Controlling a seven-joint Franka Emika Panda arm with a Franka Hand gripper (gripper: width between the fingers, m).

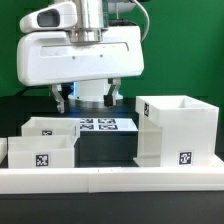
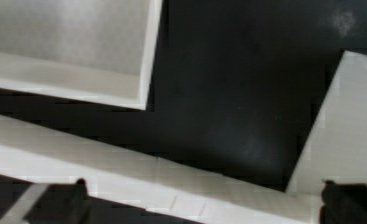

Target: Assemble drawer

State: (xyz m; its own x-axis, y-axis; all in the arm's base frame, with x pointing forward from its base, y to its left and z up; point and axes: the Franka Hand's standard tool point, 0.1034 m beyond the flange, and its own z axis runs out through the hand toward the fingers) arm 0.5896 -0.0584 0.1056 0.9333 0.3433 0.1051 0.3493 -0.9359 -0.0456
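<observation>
Nearest the camera in the exterior view, a long white rail (image 1: 110, 182) runs along the 6 o'clock edge of the black counter (image 1: 105, 150).

Just behind it, toward 8 o'clock, sit what look like two small open drawers, the front drawer (image 1: 40, 152) just ahead of the rear drawer (image 1: 48, 127). At 4 o'clock stands the big white case (image 1: 175, 125) that should receive them. Its opening seems to face upward, and it is well apart from both drawers.

Between these parts and a little farther back lies the marker board (image 1: 97, 125).

Above the marker board, toward 12 o'clock, hangs the end effector (image 1: 88, 100). Its fingers are spread and there is nothing between them. The wrist view agrees: the end effector (image 2: 201, 195) shows two dark tips far apart over bare white and black surfaces. I cannot tell which white parts those are.

By my judgement the job has barely begun. No drawer is in the case and nothing is held, so each drawer is yet to be picked up, lined up with the case and slid in.

The counter is matte black and otherwise uncluttered. Behind it, a green backdrop (image 1: 185, 40) closes off the room.
</observation>
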